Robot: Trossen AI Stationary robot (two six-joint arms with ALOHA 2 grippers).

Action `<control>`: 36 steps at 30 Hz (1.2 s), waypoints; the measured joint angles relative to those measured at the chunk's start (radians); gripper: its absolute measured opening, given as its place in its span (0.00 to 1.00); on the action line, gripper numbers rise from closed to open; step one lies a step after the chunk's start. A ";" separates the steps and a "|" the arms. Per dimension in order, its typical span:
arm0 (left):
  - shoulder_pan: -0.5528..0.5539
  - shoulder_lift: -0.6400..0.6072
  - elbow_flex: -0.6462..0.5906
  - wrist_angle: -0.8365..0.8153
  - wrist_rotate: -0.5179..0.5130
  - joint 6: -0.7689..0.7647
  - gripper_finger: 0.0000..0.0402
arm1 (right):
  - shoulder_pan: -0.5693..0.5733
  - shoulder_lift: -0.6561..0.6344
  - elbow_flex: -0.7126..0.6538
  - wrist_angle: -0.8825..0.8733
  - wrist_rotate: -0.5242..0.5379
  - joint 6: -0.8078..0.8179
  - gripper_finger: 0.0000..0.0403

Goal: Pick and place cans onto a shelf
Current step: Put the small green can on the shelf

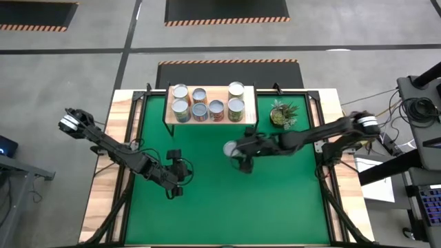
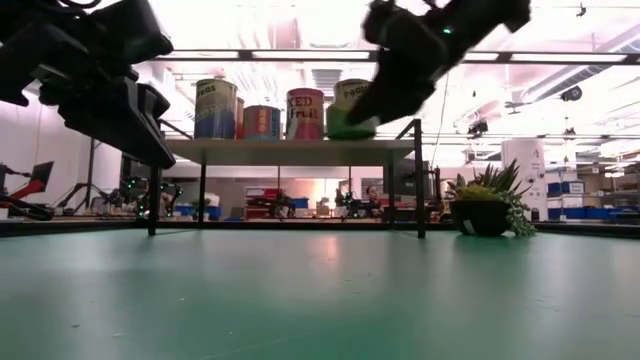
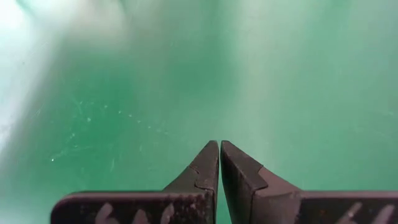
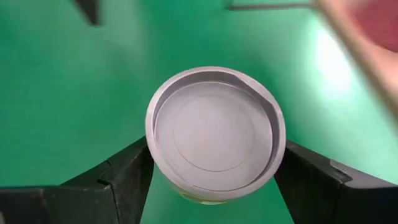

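Between the right gripper's point(image 4: 214, 180) jaws sits one can point(image 4: 214, 146), silver top up, dark fingers point(image 4: 127, 174) pressed against both sides of its rim, jaws spread wide and clamped on it. From the low view the can looks lifted clear of the table point(image 2: 320, 300), about level with the shelf point(image 1: 210, 120) board. Risks, as a judgement: the grip sits high on a smooth round wall, so a tilt or jolt could let it slip; the shelf just beyond the jaws already carries seven cans, so a crowded landing could knock a neighbour or clip the board edge. The plant point(image 1: 282, 114) stands off to the side. Farther off, left gripper point(image 3: 219, 168) waits over bare green, jaws clenched together, holding nothing.
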 joint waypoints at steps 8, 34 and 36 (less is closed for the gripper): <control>0.000 -0.003 0.042 0.011 -0.002 0.091 0.00 | -0.024 -0.224 -0.042 -0.134 0.087 0.048 0.70; -0.003 -0.359 0.263 -0.344 -0.516 0.243 0.00 | -0.251 -0.216 0.154 -0.515 0.179 -0.136 0.70; -0.003 -0.402 0.253 -0.347 -0.573 0.222 0.00 | -0.258 -0.216 0.153 -0.514 0.179 -0.137 0.70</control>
